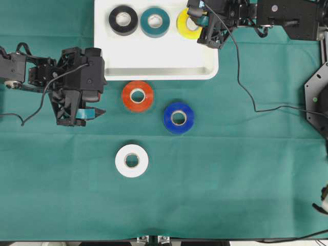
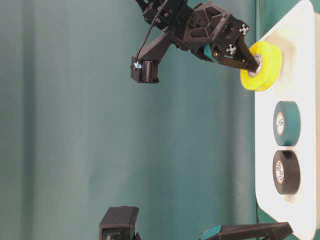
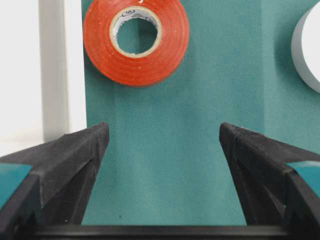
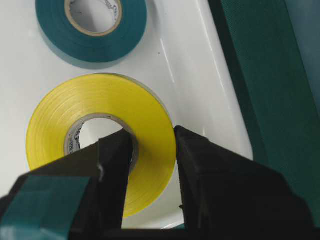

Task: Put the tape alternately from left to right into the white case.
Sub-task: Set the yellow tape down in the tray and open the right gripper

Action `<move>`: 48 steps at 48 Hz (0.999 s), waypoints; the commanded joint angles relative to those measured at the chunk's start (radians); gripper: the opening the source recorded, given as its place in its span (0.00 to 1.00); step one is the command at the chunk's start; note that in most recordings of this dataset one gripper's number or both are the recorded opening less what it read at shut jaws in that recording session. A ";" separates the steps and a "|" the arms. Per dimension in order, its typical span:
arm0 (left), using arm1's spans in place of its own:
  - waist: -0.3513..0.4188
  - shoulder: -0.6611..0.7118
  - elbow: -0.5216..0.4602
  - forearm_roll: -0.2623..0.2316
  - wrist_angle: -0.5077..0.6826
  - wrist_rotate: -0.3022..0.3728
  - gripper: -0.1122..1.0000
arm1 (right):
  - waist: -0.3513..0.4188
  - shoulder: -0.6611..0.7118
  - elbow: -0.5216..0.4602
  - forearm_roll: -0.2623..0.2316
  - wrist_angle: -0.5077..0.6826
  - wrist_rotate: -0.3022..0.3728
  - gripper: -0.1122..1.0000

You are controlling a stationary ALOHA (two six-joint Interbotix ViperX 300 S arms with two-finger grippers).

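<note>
Yellow roll (image 4: 100, 150) is in my right gripper (image 4: 152, 150): one finger through the core, the other on the outer face, clamped across the band on one side. It hangs tilted over the white case (image 1: 154, 64), at the right end of the back row, not yet flat on the floor. In the table-level view it looks just clear of the case surface, though contact there is hard to call.

Handling, my read: light, stiff ring, glossy so a bit slick; a wall pinch like this is the right hold, and it should drop flat without bouncing much if let go low.

Teal roll (image 1: 155, 22) lies flat in the case just left of the yellow, black roll (image 1: 123, 20) left of that. Outside the case, on the green cloth (image 1: 256, 179): red-orange roll (image 1: 137, 96) just beyond the near rim, blue roll (image 1: 179, 118) a little further out and right, white roll (image 1: 131, 160) furthest out.

Right arm reaches in from the case's right side, wrist rolled, fingers angled down at the floor.

Left gripper (image 1: 95, 111) sits off the case's near-left corner, fingers spread and empty, low over the cloth and pointed at the red-orange roll, clearly short of it.
</note>
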 commanded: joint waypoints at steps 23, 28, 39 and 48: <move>-0.006 -0.011 -0.017 -0.002 -0.006 -0.002 0.63 | -0.006 -0.012 -0.008 -0.006 -0.005 0.005 0.92; -0.006 -0.011 -0.017 0.000 -0.006 -0.002 0.63 | -0.006 -0.012 -0.008 -0.006 -0.006 0.005 0.89; -0.012 -0.011 -0.018 0.000 -0.008 -0.002 0.63 | -0.006 -0.012 -0.006 -0.006 -0.008 0.005 0.89; -0.012 -0.011 -0.017 0.000 -0.008 -0.002 0.63 | -0.006 -0.012 -0.002 -0.006 -0.009 0.009 0.89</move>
